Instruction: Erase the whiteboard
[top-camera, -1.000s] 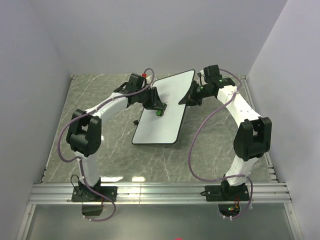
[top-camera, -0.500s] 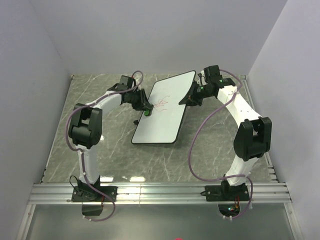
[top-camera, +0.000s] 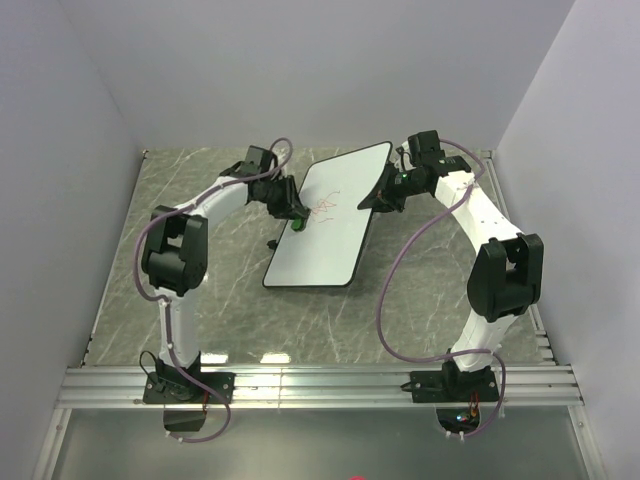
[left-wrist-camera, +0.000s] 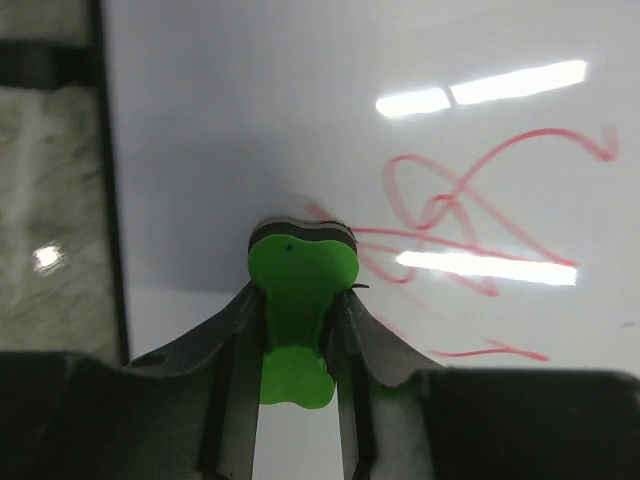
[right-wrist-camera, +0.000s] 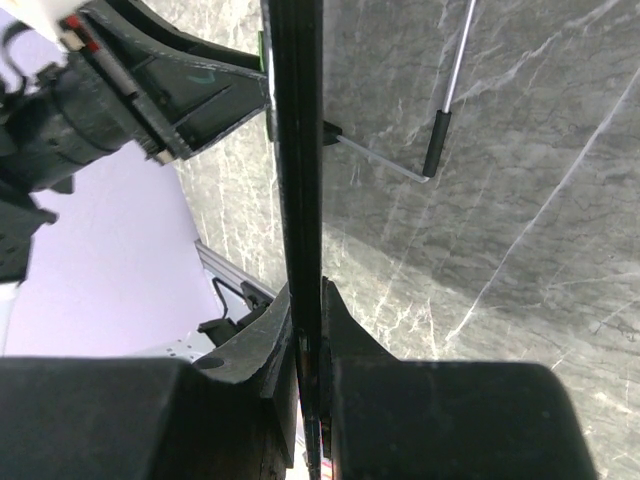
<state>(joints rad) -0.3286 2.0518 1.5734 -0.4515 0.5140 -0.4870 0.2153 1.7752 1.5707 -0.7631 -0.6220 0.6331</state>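
**Green eraser pressed to the board, far edge pinched**

Both arms bow outward from their bases at the bottom of the top view, elbows pushed toward the frame's sides and wrists turned in toward the centre. The left arm reaches up and bends right, ending with its left gripper (top-camera: 294, 216) over the left edge of the whiteboard (top-camera: 325, 240). The right arm climbs the right side of the frame and folds left, bringing the right gripper (top-camera: 374, 199) to the board's right edge near its upper corner.

We count two arms, two grippers, one whiteboard, one green eraser (left-wrist-camera: 300, 275) and one tangle of red scribbles (left-wrist-camera: 470, 225).

The whiteboard sits at the centre of the grey marbled worktop (top-camera: 220, 300), its long side running from lower left to upper right. In the left wrist view the left gripper is clenched on the eraser, whose dark pad touches the white surface. The scribbles start at the pad and spread to its right. In the right wrist view the board appears edge-on as a dark vertical strip, and the right gripper is clamped on that rim. To the right of the strip, a thin metal rod (right-wrist-camera: 437, 140) with a black sleeve shows against the worktop.
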